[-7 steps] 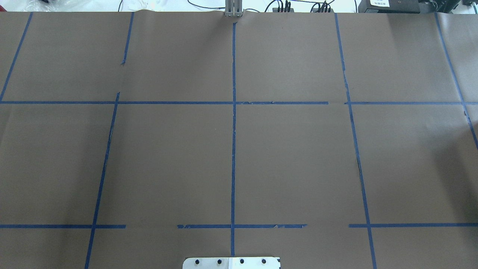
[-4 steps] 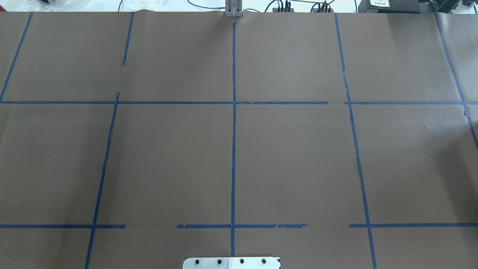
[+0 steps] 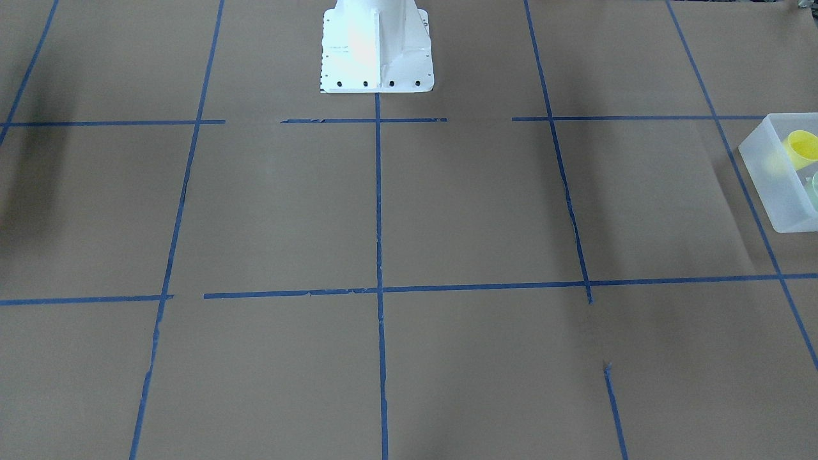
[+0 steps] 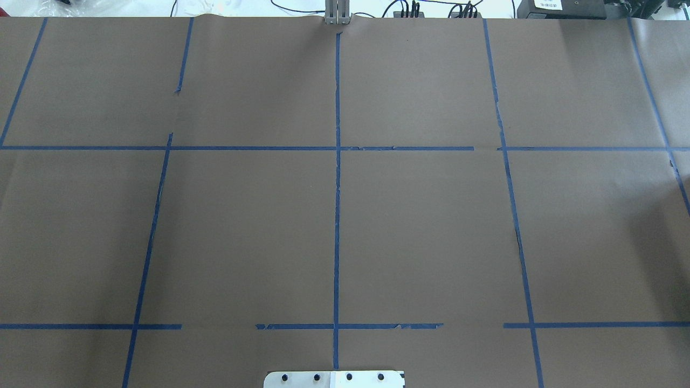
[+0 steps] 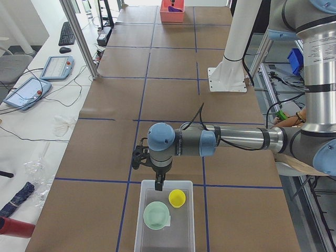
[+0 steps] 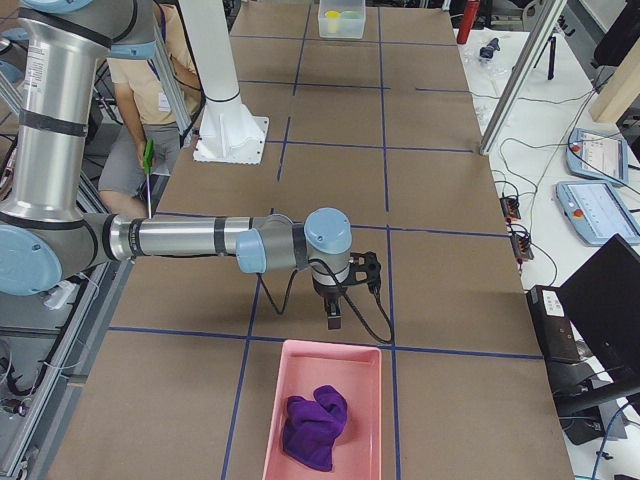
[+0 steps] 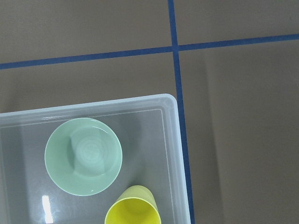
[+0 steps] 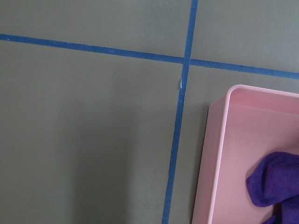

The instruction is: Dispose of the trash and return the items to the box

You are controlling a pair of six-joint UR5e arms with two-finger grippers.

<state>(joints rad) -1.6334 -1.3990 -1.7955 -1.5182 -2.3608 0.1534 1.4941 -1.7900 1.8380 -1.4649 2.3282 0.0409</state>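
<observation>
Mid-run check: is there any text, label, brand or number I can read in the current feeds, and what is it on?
No text can be read in any current view.
White label on the black device beyond the table: print too blurred.
Markings on the left arm: too small.
Tablet screens: unreadable.
Box, cup, bowl: no text visible.

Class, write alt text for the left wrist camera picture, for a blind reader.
A frosted translucent bin holds a pale mint-green bowl and a yellow cup, the cup cut off at the bottom edge. It sits on a brown table crossed by blue tape.
</observation>
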